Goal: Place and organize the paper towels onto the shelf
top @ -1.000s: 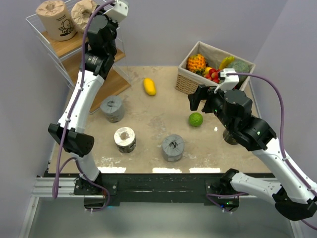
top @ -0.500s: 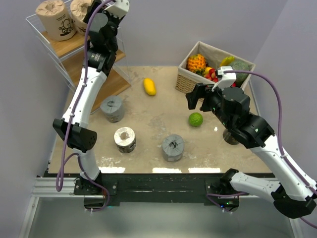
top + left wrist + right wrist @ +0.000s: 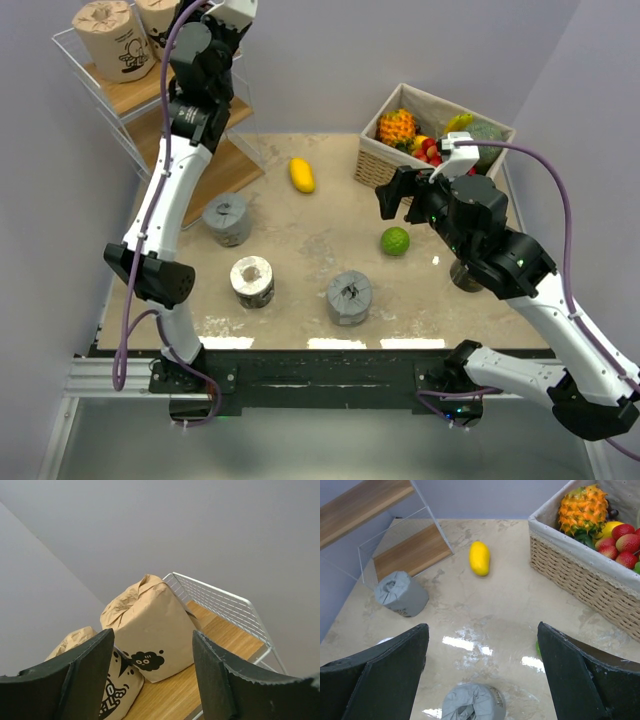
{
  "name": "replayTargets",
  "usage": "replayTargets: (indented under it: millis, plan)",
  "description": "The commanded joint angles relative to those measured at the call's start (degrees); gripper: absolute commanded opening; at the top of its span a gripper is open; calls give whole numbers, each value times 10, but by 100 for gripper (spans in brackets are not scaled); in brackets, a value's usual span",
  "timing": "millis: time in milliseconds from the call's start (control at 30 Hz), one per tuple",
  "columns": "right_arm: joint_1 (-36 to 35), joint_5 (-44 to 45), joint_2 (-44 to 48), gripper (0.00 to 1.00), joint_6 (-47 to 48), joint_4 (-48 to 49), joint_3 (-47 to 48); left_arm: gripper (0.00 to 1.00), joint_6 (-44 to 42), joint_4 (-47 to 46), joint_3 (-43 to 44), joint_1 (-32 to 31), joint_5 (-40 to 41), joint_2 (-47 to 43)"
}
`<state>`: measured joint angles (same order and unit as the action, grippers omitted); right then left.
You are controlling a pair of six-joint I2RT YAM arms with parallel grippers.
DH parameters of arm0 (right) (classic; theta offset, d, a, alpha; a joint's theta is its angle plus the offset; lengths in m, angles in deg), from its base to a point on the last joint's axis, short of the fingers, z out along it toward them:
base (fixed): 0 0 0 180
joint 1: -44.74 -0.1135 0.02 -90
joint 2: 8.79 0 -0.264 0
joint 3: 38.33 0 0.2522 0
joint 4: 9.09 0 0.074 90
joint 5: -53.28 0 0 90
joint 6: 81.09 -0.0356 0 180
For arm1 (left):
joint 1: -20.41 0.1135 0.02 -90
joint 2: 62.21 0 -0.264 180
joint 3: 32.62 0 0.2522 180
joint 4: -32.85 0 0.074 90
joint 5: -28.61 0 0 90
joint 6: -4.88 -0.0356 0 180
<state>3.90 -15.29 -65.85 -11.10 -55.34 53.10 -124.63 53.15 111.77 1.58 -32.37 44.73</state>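
Note:
Two tan paper towels with cartoon prints stand on the shelf's top board [image 3: 225,632], one [image 3: 147,625] straight ahead of my left gripper [image 3: 152,677] and one [image 3: 112,690] to its left. That gripper is open, and its fingers stand clear of both rolls. From above the same rolls [image 3: 105,38] [image 3: 152,14] show on the shelf [image 3: 130,92] at the top left. On the table lie two pale grey rolls [image 3: 228,218] [image 3: 349,297] and a cream one [image 3: 252,281]. A dark grey roll [image 3: 465,275] is half hidden behind the right arm. My right gripper [image 3: 392,195] hangs open above the table with nothing in it, and a grey roll [image 3: 473,702] lies below it.
A yellow mango [image 3: 301,174] and a green lime [image 3: 395,241] lie on the table. A wicker fruit basket [image 3: 385,168] stands at the back right. The shelf's white wire rail [image 3: 220,599] runs just right of the tan rolls. Its lower board [image 3: 228,165] reaches the table.
My left gripper has opened and let go of the second tan roll on the top tier, then drawn back a little. The right gripper edged slightly left.

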Motion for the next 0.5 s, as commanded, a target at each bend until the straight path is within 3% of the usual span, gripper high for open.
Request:
replayTargets:
  millis: [0,233,467]
  plan:
    - [0,-13,-2,93,3,16,20,69,39,0,-30,-3,-17,-52]
    - [0,-31,-9,89,2,27,12,68,88,30,-80,-15,-8,-74]
    - [-1,-50,-13,89,-12,36,-21,70,134,124,-169,-120,17,-141]
